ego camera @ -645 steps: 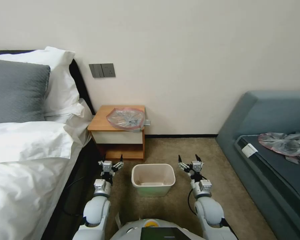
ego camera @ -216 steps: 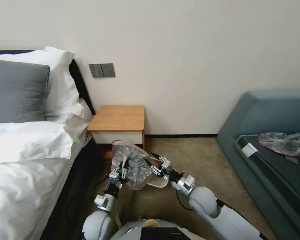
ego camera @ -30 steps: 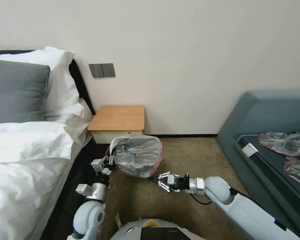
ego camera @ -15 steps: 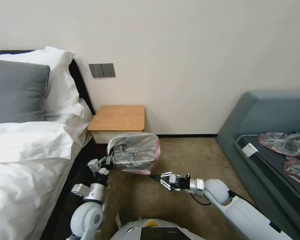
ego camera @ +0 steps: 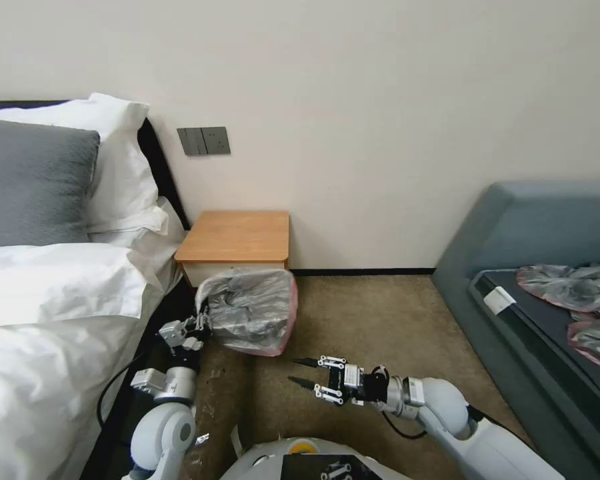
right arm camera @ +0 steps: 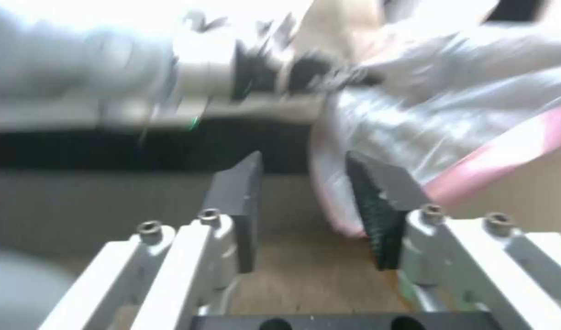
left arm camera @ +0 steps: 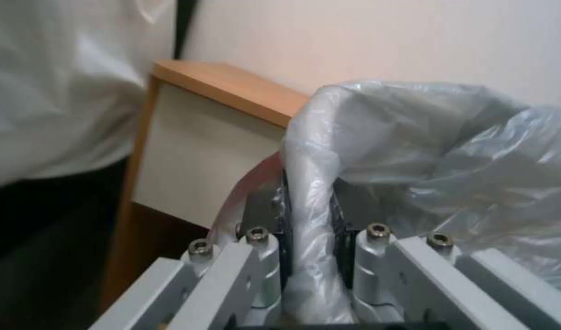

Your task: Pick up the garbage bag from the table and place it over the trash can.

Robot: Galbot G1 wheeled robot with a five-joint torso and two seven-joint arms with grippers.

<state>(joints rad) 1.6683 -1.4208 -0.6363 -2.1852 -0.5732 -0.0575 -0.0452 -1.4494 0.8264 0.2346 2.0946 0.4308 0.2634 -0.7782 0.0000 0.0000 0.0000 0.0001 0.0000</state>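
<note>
Head view: bag is off the table and pulled over something box-shaped
Garbage bag (ego camera: 250, 310): grey, wrinkly, pink rim low on its right side; held up off the carpet by the left gripper, just in front of the table, tilted toward the bed
Table (ego camera: 237, 237): top bare, pickup part looks done
Trash can: hidden, can't see any of it; the bag's boxy shape suggests it's underneath, prob. tipped, can't confirm
Left gripper (ego camera: 201, 321): at the bag's left edge, between bed and table; left wrist view has its fingers (left arm camera: 265, 247) clamped on a fold of grey film (left arm camera: 311, 215), table front just behind
Right gripper (ego camera: 305, 373): low over the carpet, near the bag's pink rim but apart from it, jaws spread, nothing held; right wrist view has the pink rim (right arm camera: 494, 156) ahead of the pads (right arm camera: 378, 201), no contact
Done (judged): bag lifted, opened, drawn over the bin shape
Left (judged): bin needs to stand upright, rim needs seating evenly round the mouth, left gripper to let go
Risk: one-sided pull by the left gripper may drag bag + bin toward the bed
Extras: more grey bags (ego camera: 570, 287) on the sofa, not part of this
</note>
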